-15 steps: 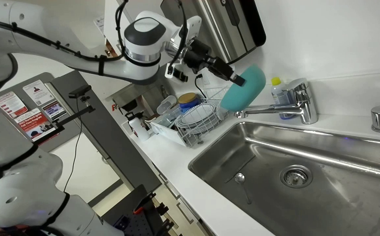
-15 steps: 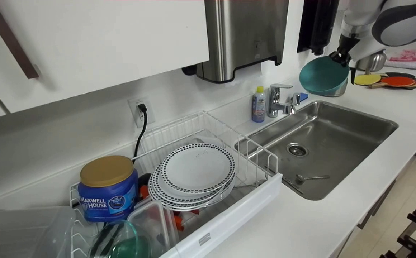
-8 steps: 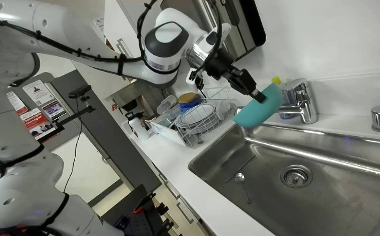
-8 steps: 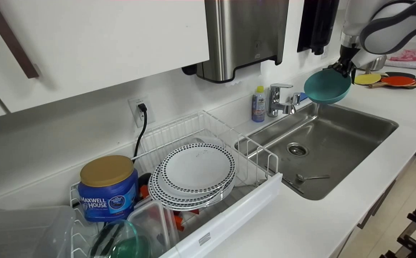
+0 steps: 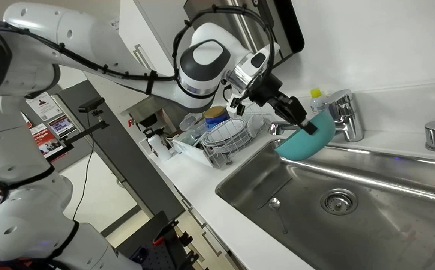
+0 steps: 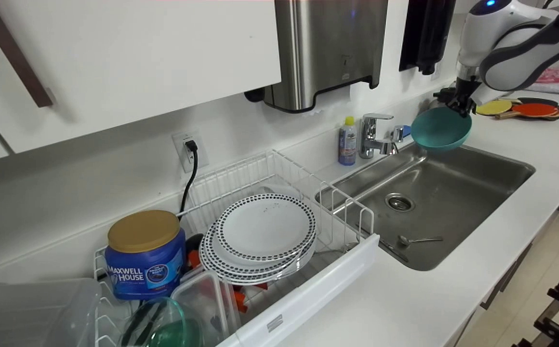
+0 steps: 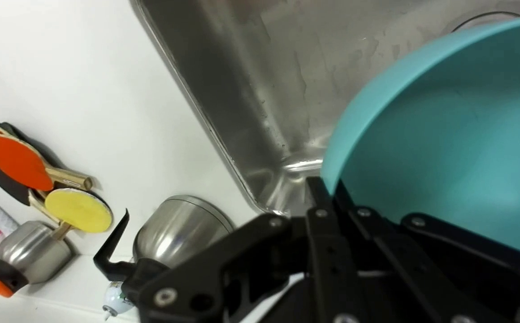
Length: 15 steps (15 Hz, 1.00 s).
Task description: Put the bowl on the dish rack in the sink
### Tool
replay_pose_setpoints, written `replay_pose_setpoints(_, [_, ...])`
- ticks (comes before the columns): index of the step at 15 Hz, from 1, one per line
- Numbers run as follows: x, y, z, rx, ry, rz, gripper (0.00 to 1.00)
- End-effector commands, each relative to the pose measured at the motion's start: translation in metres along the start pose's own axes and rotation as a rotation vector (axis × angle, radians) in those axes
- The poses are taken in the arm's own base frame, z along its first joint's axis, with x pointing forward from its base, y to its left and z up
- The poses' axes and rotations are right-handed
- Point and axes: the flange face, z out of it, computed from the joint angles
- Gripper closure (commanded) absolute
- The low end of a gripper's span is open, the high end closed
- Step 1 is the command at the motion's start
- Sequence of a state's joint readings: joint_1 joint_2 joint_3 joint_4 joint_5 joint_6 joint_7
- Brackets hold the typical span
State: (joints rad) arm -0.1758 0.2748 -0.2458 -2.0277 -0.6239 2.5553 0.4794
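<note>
"Judging by the wrist view, the pick-up is done: the gripper pinches the bowl at its rim, the wall caught between the tips."

"Where does it hang?"

"Tilted in the air above the back part of the sink, near the faucet, touching nothing but the gripper as far as I can see. Its open side faces roughly toward the dish rack."

"Isn't that rack meant to be in the sink?"

"So the wording suggests, yet both exterior views show it on the table, just beside the sink. I'd treat the sink as the goal instead."

"Then how much is left?"

"Only a little, I'd reckon: lowering the bowl into the sink and letting go."

"Anything in the way?"

"The faucet, and the spray bottle beside it, stand between bowl and rack along the back, so drifting that way could knock them. Inside the rack a stack of plates takes the middle, and a coffee tub sits toward the end away from the sink."

"And the rest?"

"A spoon lies in the sink, so the bowl should come down clear of it. In the wrist view, paddles and what looks like a steel kettle sit on the table past the sink's edge; they seem off the route into the sink."
</note>
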Motion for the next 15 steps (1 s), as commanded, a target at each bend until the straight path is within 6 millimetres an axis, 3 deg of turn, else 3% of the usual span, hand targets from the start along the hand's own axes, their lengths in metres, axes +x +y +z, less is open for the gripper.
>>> replay_pose_setpoints(1, [0.001,0.001,-0.001,0.0,0.001,0.0,0.99])
replay_pose_setpoints(3, [0.008,0.005,0.018,-0.032,-0.022,-0.002,0.99])
replay_pose_setpoints(10, [0.004,0.027,0.114,0.123,-0.154,-0.086,0.99])
replay_pose_setpoints(15, [0.004,0.031,0.175,0.195,-0.133,-0.143,0.99])
